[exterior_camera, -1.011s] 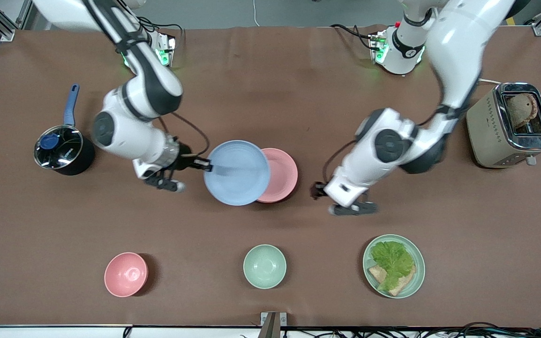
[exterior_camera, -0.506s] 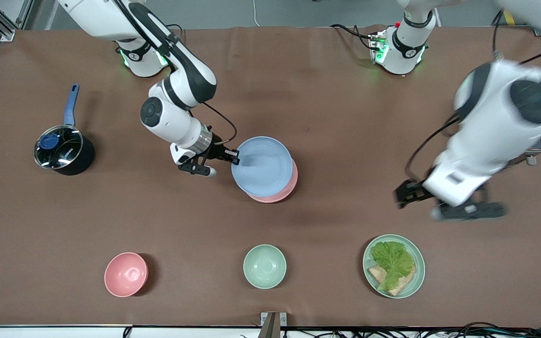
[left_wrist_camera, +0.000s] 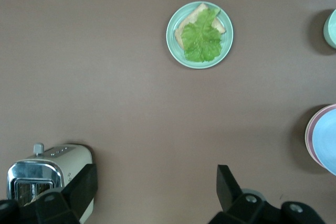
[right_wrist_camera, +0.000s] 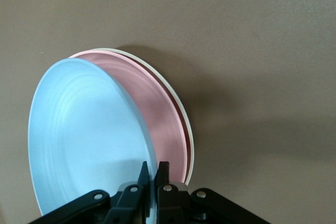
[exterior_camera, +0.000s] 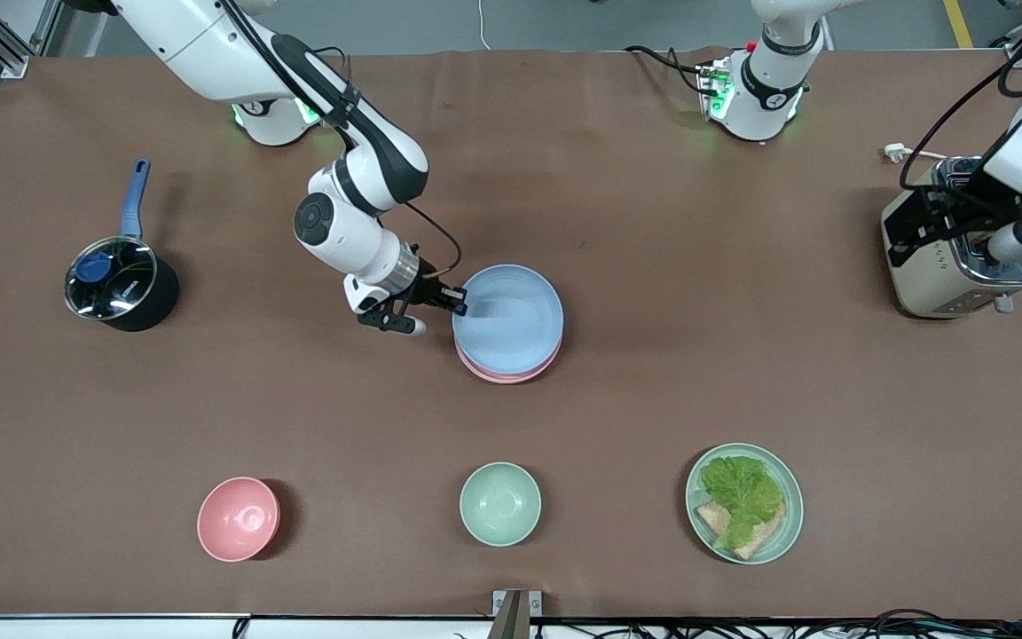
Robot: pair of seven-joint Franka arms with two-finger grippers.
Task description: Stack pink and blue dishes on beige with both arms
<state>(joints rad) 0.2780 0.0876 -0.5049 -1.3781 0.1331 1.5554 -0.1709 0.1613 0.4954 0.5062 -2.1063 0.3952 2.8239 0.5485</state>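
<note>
While the blue plate [exterior_camera: 509,318] sits almost squarely over the pink plate [right_wrist_camera: 160,114] and the beige plate [right_wrist_camera: 185,124] beneath, mid-tabletop, the last stacking step looks nearly finished. The right gripper [exterior_camera: 455,303] has its jaws pinched on the blue plate's rim, which is tilted in the right wrist view. The next move probably calls for lowering that edge flat, then parting the jaws. The left gripper [left_wrist_camera: 152,187] waits above the toaster [exterior_camera: 937,257], jaws wide apart, holding nothing.

beige plate [right_wrist_camera: 178,109] mostly hidden under pink plate [right_wrist_camera: 157,114]
</note>
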